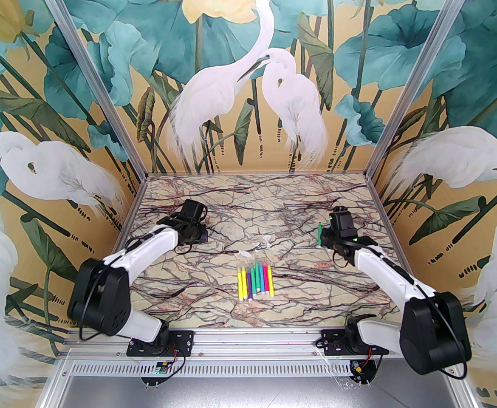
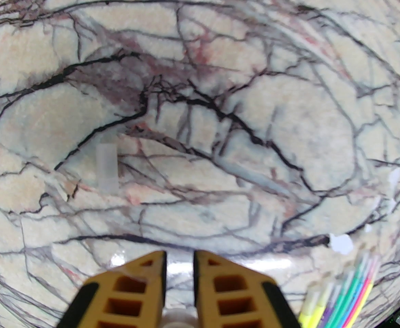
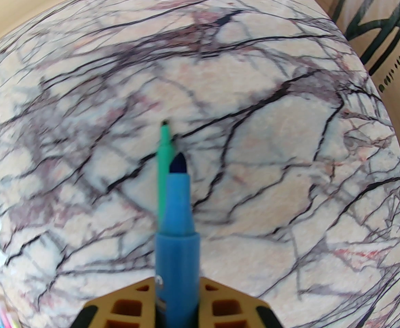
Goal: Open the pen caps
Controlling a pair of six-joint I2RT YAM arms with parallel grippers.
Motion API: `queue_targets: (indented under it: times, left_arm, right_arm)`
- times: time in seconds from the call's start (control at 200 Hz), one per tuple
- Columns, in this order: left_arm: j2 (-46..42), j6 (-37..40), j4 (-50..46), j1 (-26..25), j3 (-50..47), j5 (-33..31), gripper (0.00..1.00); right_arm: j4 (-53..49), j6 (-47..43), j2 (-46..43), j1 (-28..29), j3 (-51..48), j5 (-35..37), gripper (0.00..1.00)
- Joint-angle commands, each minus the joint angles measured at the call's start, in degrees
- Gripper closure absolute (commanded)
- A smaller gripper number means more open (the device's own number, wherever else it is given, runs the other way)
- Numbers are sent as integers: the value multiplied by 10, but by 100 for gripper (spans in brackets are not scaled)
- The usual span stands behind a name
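- While the right gripper (image 3: 177, 283) pinches a bare-tipped blue pen (image 3: 177, 214), the left gripper (image 2: 180, 256) holds a clear cap.
- Next, probably: drop it, then grab a capped one from the pens (image 1: 256, 279).

veined marble tabletop (image 1: 189, 296), egret mural walls (image 1: 214, 96), aluminium frame rail (image 1: 252, 341)
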Motion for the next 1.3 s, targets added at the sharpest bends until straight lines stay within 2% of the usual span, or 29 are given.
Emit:
queue_targets:
  times: [0.0, 0.215, 0.43, 0.635, 1.295]
  left_arm:
    - [24, 16, -11, 5, 30, -20, 100]
    - [77, 26, -26, 5, 57, -41, 100]
    - [108, 25, -20, 13, 63, -12, 100]
    - [121, 28, -23, 15, 71, -9, 100]
    - [121, 32, -13, 36, 64, 24, 100]
  right_arm:
    - [-7, -12, 30, -16, 22, -10, 100]
    - [-5, -15, 87, -25, 45, -5, 100]
    - [-10, -21, 141, -39, 77, -16, 100]
    - [-21, -23, 178, -52, 105, -35, 99]
    - [-65, -18, 247, -58, 154, -39, 87]
